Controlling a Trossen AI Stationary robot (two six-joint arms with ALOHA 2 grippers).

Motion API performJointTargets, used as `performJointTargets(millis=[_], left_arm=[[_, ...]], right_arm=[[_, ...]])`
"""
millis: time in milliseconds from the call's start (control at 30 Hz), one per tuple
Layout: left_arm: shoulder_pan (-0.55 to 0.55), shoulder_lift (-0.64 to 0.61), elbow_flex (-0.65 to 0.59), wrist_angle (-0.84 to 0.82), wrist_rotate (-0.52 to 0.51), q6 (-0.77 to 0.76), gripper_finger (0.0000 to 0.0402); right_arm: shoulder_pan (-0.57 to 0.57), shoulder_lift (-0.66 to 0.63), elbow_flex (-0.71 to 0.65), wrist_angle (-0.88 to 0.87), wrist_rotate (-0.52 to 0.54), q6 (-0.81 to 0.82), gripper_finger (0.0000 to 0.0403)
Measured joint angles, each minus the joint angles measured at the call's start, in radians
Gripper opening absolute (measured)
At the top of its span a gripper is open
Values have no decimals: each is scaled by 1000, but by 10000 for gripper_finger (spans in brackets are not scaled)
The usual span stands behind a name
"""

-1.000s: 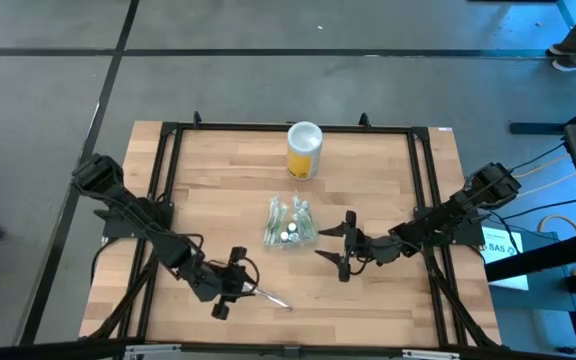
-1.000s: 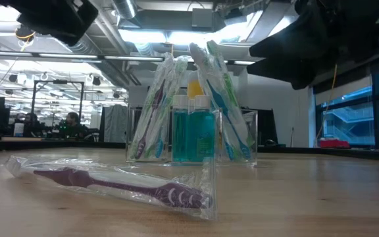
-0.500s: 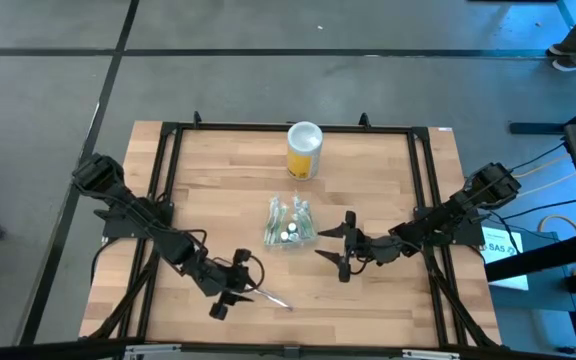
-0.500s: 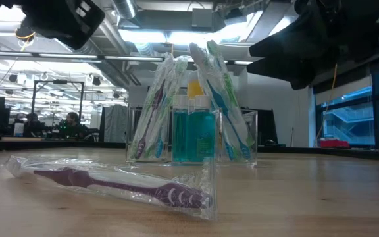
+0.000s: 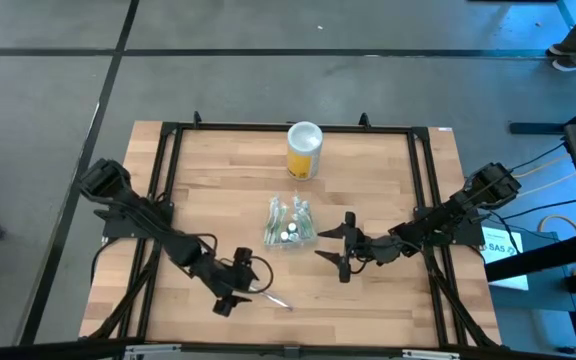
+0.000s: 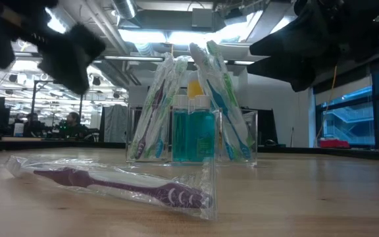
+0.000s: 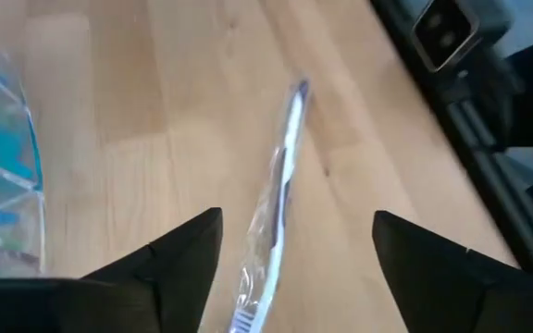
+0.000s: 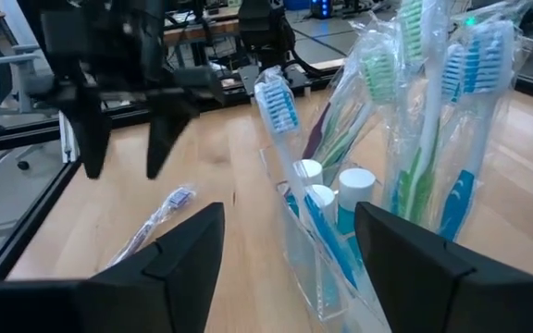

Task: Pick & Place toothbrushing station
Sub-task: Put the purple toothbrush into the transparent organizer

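The toothbrushing station (image 5: 290,225) is a clear container standing at the table's middle. It holds wrapped toothbrushes and teal bottles (image 6: 193,131), which also show in the right wrist view (image 8: 368,166). A purple toothbrush in a clear wrapper (image 6: 117,187) lies flat on the wood near the front edge (image 5: 274,297). My left gripper (image 5: 230,290) hangs open just left of it, and the wrapper (image 7: 276,203) runs on ahead between the fingers, untouched. To the right of the station my right gripper (image 5: 340,252) waits open, holding nothing.
A yellow canister with a white lid (image 5: 304,150) stands near the table's far edge, behind the station. A black frame (image 5: 168,135) runs round the table top. Bare wood lies left and right of the station.
My left gripper has come down toward the table and crept toward the wrapped toothbrush. In the low view its fingers now show apart as two dark shapes. The toothbrush, the station and my right gripper have kept still.
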Motion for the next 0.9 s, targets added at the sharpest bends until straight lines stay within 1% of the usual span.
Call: performJointTargets(millis=[167, 300, 533, 667, 767, 900], left_arm=[[7, 57, 0, 10, -15, -43, 290], [7, 87, 0, 23, 15, -88, 288], [14, 91, 0, 29, 34, -55, 286], [13, 91, 0, 38, 34, -53, 286], [13, 102, 0, 32, 14, -26, 285], [10, 149, 0, 14, -20, 13, 285]], right_arm=[[0, 0, 0, 0, -24, 2, 236], [0, 0, 0, 0, -26, 4, 231], [0, 0, 8, -4, -26, 11, 235], [0, 0, 27, -3, -54, 4, 240], [0, 0, 38, -5, -82, 3, 242], [0, 0, 44, -8, -125, 2, 236]])
